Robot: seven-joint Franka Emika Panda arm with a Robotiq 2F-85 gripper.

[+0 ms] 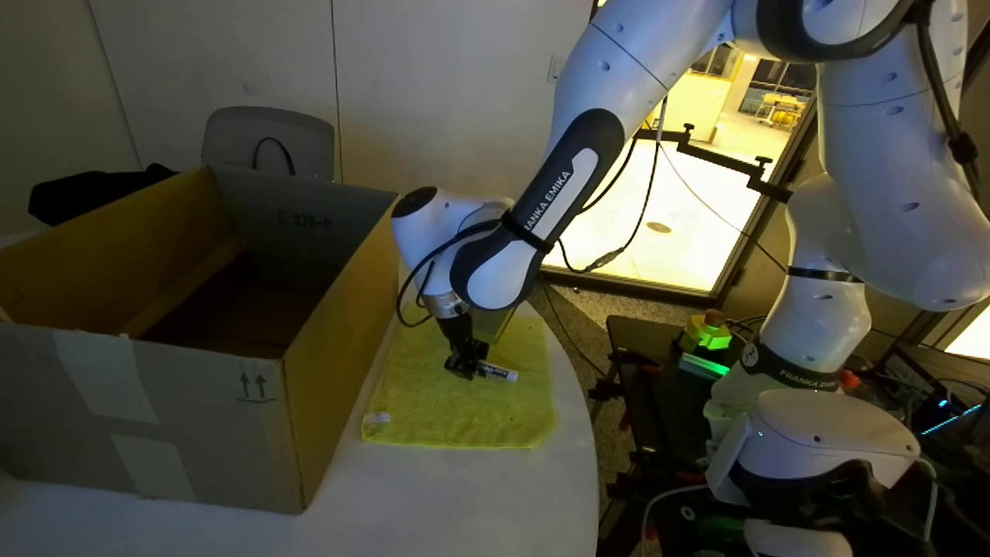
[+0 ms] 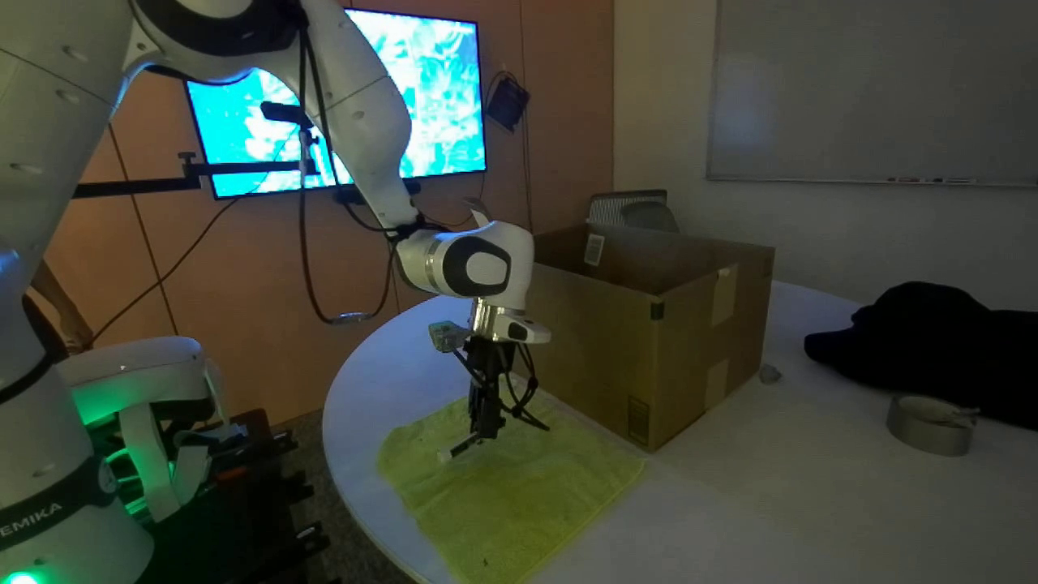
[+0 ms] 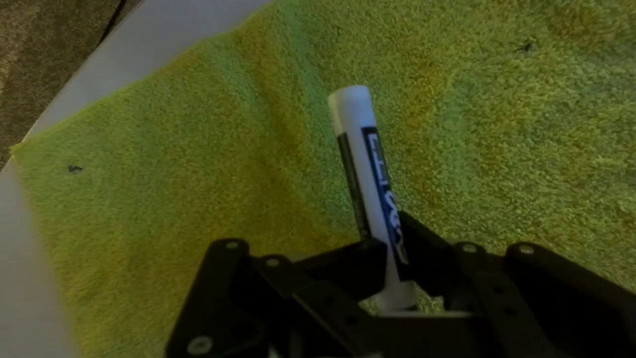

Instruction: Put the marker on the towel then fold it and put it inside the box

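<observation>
The marker (image 3: 365,164), white with dark printed label bands, lies between the fingers of my gripper (image 3: 395,243) in the wrist view. Both fingers press close against its sides near one end, and its white tip extends past them. In both exterior views the gripper (image 1: 470,370) is low over the yellow-green towel (image 1: 456,422), and the marker (image 2: 461,448) sticks out sideways. Whether the marker touches the cloth I cannot tell. The towel (image 2: 519,511) lies spread out, slightly wrinkled. Beside it stands the brown cardboard box (image 1: 209,433), open at the top.
The near wall of the box (image 2: 584,349) rises tall right along one side of the towel. The round white table (image 1: 464,503) has its curved edge close to the towel's opposite side. A tape roll (image 2: 930,426) and a black cloth (image 2: 924,349) lie beyond the box.
</observation>
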